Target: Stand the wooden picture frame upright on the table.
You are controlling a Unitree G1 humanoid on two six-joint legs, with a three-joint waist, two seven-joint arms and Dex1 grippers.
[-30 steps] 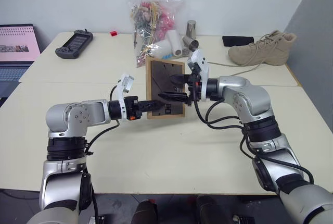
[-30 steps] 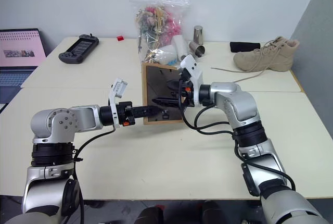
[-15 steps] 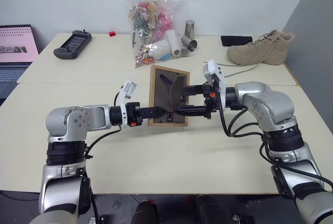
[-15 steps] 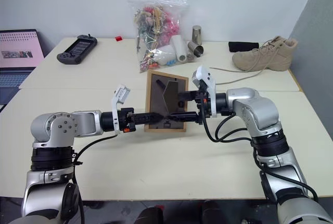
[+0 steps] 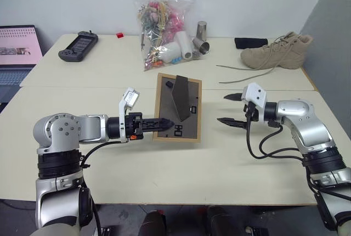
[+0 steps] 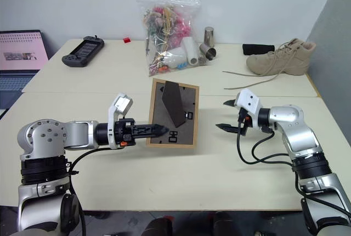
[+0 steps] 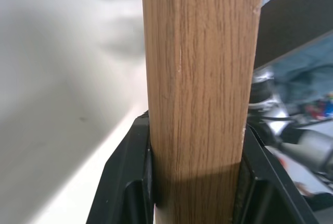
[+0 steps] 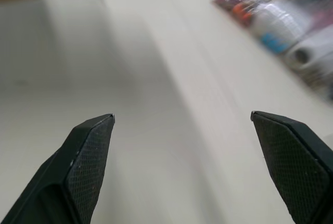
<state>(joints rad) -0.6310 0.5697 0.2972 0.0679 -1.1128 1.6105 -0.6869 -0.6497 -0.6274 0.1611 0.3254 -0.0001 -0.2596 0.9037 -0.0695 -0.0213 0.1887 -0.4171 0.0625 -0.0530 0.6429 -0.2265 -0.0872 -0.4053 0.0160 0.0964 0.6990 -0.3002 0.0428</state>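
One picture frame (image 5: pixel 178 107). One desk (image 5: pixel 164 164), made of two panels. Two end effectors: left (image 5: pixel 165 122) and right (image 5: pixel 228 108). One clear bag (image 5: pixel 160 27) of mixed small items. One white roll (image 5: pixel 184 45). Two metal cups (image 5: pixel 201 29), one upright and one lying. One boot (image 5: pixel 277 51). One handheld game controller (image 5: pixel 78 46). One laptop (image 5: pixel 17 49). One small red block (image 5: pixel 119 35). One black pouch (image 5: pixel 250 43).

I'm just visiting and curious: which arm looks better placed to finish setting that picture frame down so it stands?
Probably the left. Its gripper is shut on the edge of the wooden picture frame, whose easel stand is swung out. The right gripper hangs open beside the frame, apart from it, over the table.
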